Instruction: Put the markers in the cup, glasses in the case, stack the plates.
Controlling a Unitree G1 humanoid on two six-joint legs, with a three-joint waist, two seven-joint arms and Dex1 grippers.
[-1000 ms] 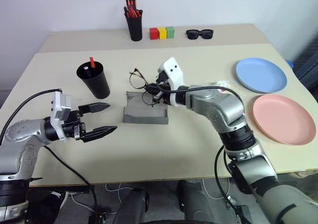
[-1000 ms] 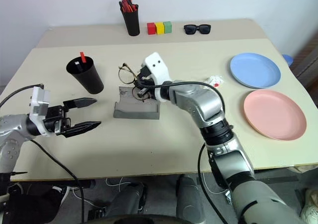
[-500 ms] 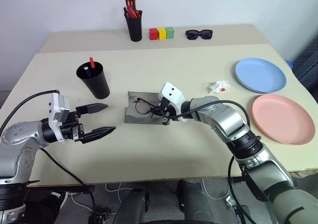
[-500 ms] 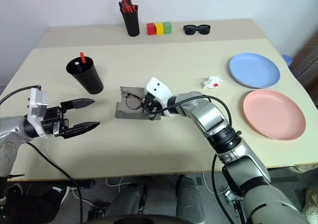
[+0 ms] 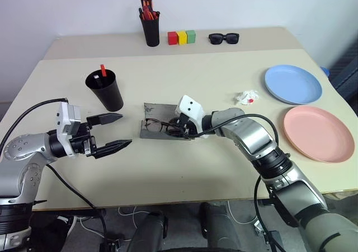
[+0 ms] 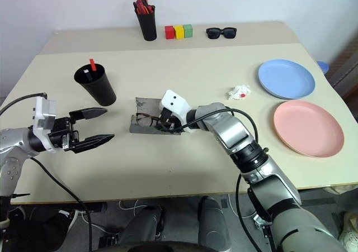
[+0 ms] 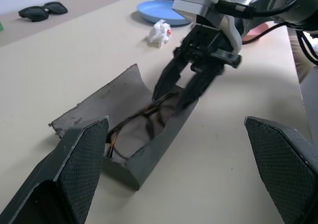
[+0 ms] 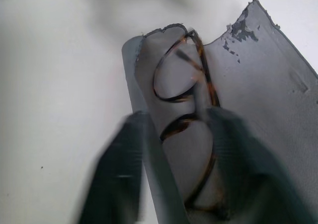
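The grey case [image 5: 162, 130] lies open mid-table with the wire-framed glasses [image 7: 144, 122] lying in its trough. My right gripper [image 7: 168, 100] reaches into the case from the right, open, one fingertip on each side of the frame [image 8: 181, 80]; whether it touches the frame I cannot tell. My left gripper [image 5: 114, 132] hovers open to the left of the case, nothing in it. The black cup [image 5: 105, 90] behind it holds the markers, a red cap [image 5: 103, 70] sticking up. The light blue plate [image 5: 293, 84] and the pink plate [image 5: 319, 133] lie side by side at the right.
A black pen pot [image 5: 150, 25], coloured blocks [image 5: 182, 37] and black sunglasses [image 5: 224, 38] stand along the back. A crumpled paper scrap [image 5: 246, 97] lies between the case and the blue plate.
My right gripper came down from above the case, bringing the glasses into the trough, and its fingers have parted. The left arm stayed put.
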